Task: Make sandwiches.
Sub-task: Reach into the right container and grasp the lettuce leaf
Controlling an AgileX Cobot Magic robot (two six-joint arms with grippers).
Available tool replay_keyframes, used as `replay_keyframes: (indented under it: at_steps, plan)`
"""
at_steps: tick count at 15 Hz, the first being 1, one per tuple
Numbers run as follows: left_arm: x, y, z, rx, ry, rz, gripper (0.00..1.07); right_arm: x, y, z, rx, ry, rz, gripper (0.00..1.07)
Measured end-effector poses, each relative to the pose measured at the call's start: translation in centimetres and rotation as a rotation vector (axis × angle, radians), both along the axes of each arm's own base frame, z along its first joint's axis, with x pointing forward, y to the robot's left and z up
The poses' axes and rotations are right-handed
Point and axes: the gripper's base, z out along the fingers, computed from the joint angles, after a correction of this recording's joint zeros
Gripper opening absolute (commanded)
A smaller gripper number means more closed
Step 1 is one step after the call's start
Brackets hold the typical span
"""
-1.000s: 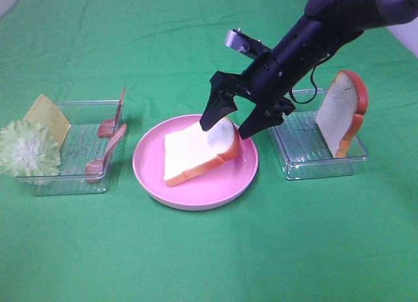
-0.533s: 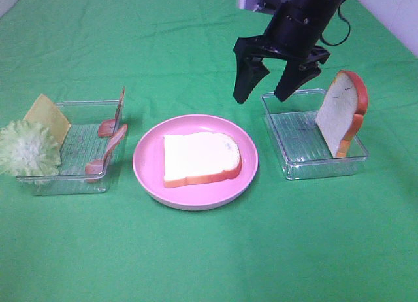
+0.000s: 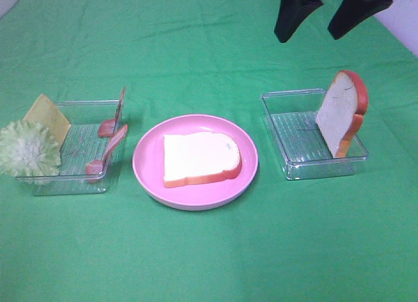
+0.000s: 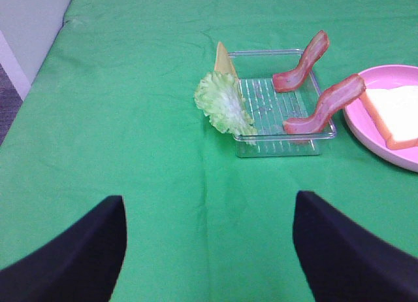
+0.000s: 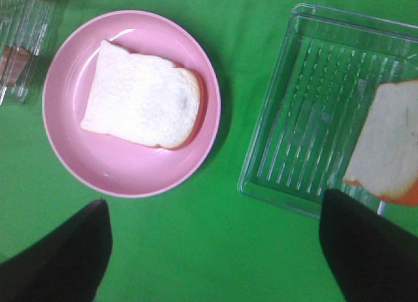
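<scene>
One white bread slice with orange-red crust (image 3: 199, 159) lies flat on the round pink plate (image 3: 147, 173); it also shows in the right wrist view (image 5: 140, 104). A second slice (image 3: 341, 111) stands upright in the right clear tray (image 3: 295, 133). The left clear tray (image 3: 78, 142) holds pale green lettuce (image 3: 26, 148), yellow cheese (image 3: 47, 116) and two bacon strips (image 3: 108, 151). My right gripper (image 3: 324, 11) is open and empty, high above the far right of the table. My left gripper (image 4: 206, 240) is open and empty, short of the left tray.
Green cloth covers the table. In the left wrist view the lettuce (image 4: 224, 104) leans on the tray's outer edge, with bacon (image 4: 324, 104) at the side nearest the plate (image 4: 366, 129). The cloth's left edge drops off by a grey wall.
My right gripper let go of the bread slice, which now lies flat on the plate. It then rose and drew back to the upper right, jaws open.
</scene>
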Motion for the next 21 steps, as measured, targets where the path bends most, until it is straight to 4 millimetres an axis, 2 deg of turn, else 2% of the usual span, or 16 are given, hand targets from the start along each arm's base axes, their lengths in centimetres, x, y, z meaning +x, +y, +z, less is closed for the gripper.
replay_keyframes:
  at_steps: [2,3,4,5,6,7,9,10,13,15,16,17,19,21]
  plan:
    - [0.0,0.0,0.0,0.000,0.000,0.000,0.69,-4.8,-1.6,1.2,-0.004,-0.009,-0.001,0.79]
    - [0.0,0.0,0.0,0.000,0.000,0.000,0.69,-6.8,-2.3,0.8,-0.012,0.010,-0.001,0.79]
    - [0.0,0.0,0.0,0.000,0.000,0.000,0.69,-7.9,-2.7,0.6,-0.017,0.014,-0.001,0.79]
    - [0.0,0.0,0.0,0.000,0.000,0.000,0.69,-10.2,-3.5,0.4,-0.021,0.017,-0.002,0.79]
    - [0.0,0.0,0.0,0.000,0.000,0.000,0.69,-12.1,-4.1,-0.2,-0.027,0.030,-0.007,0.79]
    - [0.0,0.0,0.0,0.000,0.000,0.000,0.69,-16.4,-5.6,-1.9,-0.047,0.056,-0.030,0.79]
    - [0.0,0.0,0.0,0.000,0.000,0.000,0.69,-20.5,-7.2,-3.1,-0.060,0.023,-0.044,0.79]
    - [0.0,0.0,0.0,0.000,0.000,0.000,0.69,-21.3,-7.5,-3.4,-0.062,0.012,-0.044,0.79]
    - [0.0,0.0,0.0,0.000,0.000,0.000,0.69,-26.6,-9.4,-5.2,-0.046,-0.097,-0.045,0.79]
    - [0.0,0.0,0.0,0.000,0.000,0.000,0.69,-28.6,-10.1,-5.6,-0.024,-0.179,-0.035,0.79]
    - [0.0,0.0,0.0,0.000,0.000,0.000,0.69,-29.9,-10.5,-5.7,-0.006,-0.244,-0.029,0.79]
    - [0.0,0.0,0.0,0.000,0.000,0.000,0.69,-32.2,-11.3,-5.3,0.048,-0.406,-0.035,0.79]
    - [0.0,0.0,0.0,0.000,0.000,0.000,0.69,-34.1,-11.9,-5.4,0.091,-0.538,-0.038,0.79]
    - [0.0,0.0,0.0,0.000,0.000,0.000,0.69,-35.1,-12.2,-5.9,0.108,-0.614,-0.028,0.79]
